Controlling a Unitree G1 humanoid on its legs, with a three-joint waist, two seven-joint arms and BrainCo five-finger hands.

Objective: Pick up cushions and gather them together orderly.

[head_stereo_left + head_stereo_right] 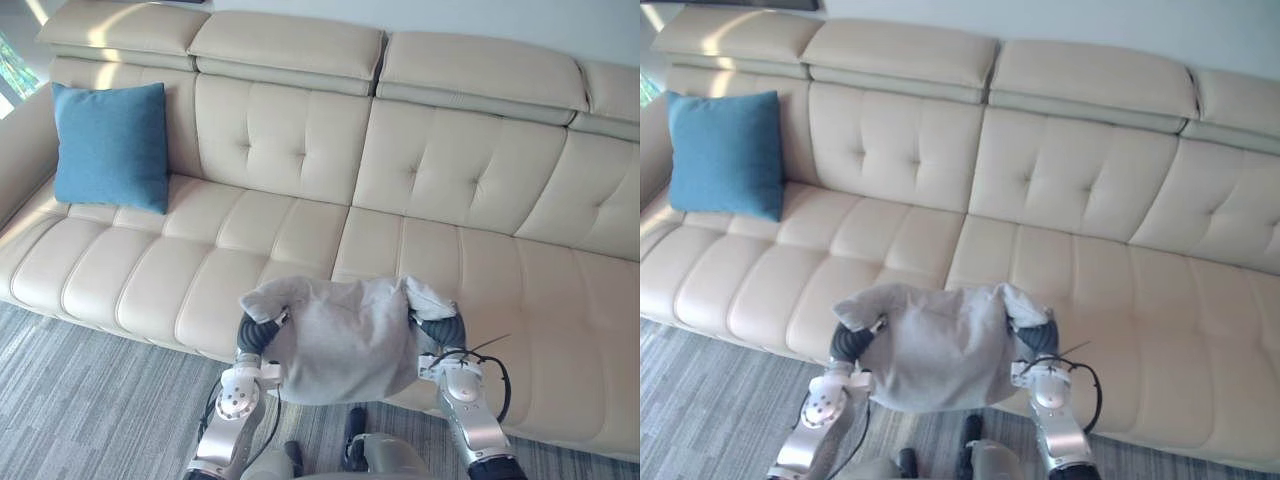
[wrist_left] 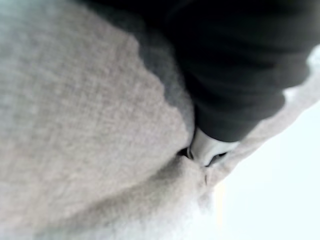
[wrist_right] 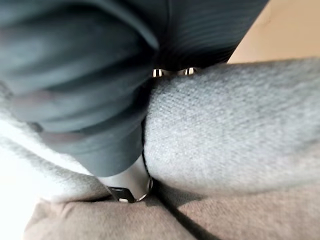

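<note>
I hold a grey cushion (image 1: 335, 340) up between both hands, just off the sofa's front edge. My left hand (image 1: 258, 333) grips its left upper corner and my right hand (image 1: 440, 330) its right upper corner, and the cloth bunches over both dark covers. In the left wrist view the left hand (image 2: 240, 65) has a silver digit dug into a fold of the cushion (image 2: 75, 125). The right hand (image 3: 100, 75) pinches the cushion (image 3: 225, 130) between thumb (image 3: 127, 182) and fingers. A blue cushion (image 1: 110, 145) leans upright against the backrest at the sofa's far left.
The long cream leather sofa (image 1: 450, 170) spans the view, its left armrest beside the blue cushion. Grey striped carpet (image 1: 80, 400) lies in front of it.
</note>
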